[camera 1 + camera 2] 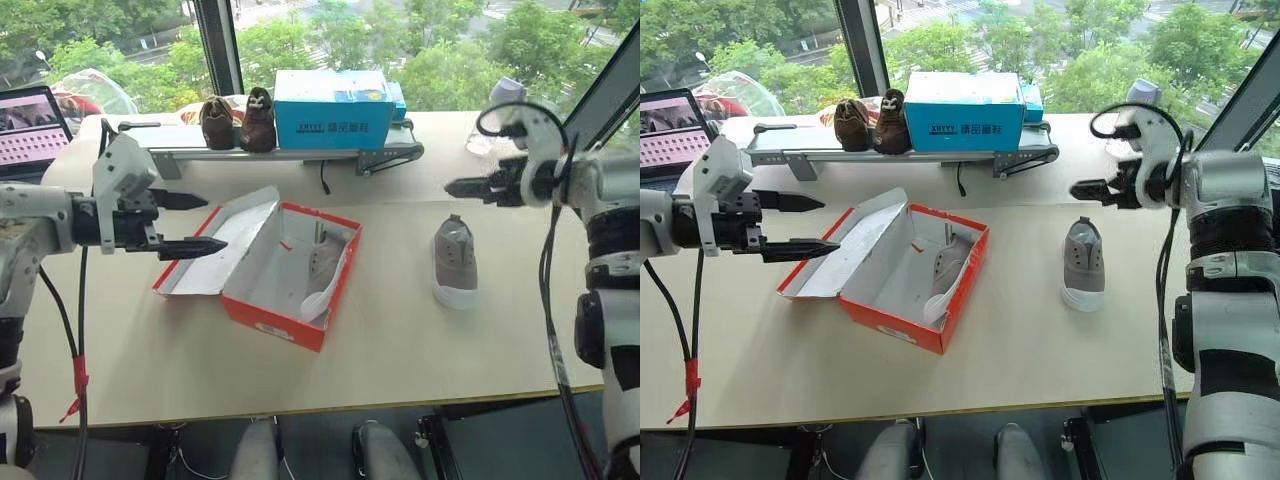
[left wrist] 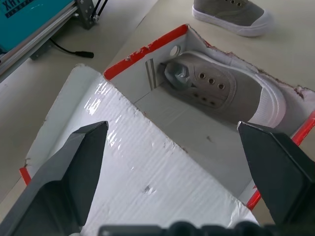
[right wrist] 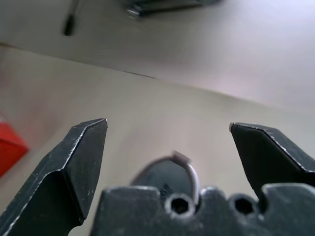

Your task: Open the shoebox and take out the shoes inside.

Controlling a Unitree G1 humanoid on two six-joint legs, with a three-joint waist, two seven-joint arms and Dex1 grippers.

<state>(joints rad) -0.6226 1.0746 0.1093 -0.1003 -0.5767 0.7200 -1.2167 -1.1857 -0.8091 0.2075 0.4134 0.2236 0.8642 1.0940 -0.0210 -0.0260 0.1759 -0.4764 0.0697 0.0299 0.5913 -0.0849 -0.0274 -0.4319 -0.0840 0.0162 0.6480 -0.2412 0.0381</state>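
The red shoebox is seen lying open on the light wooden table, its white-lined lid folded back toward the robot's left. One light grey sneaker with a white sole is seen inside the box, resting against the far right wall on its side. The second grey sneaker is set upright on the table, well apart from the box on the robot's right.

The left gripper is held above the flipped lid, its two black fingers spread wide with nothing between them. The right gripper is raised above the table beyond the loose sneaker; in the right wrist view its fingers are seen wide apart and empty, the heel of the sneaker lying below them.

At the back of the table a blue box with dark lettering is placed on a metal rail, a dark brown pair of shoes beside it. A laptop is seen at the far left corner.
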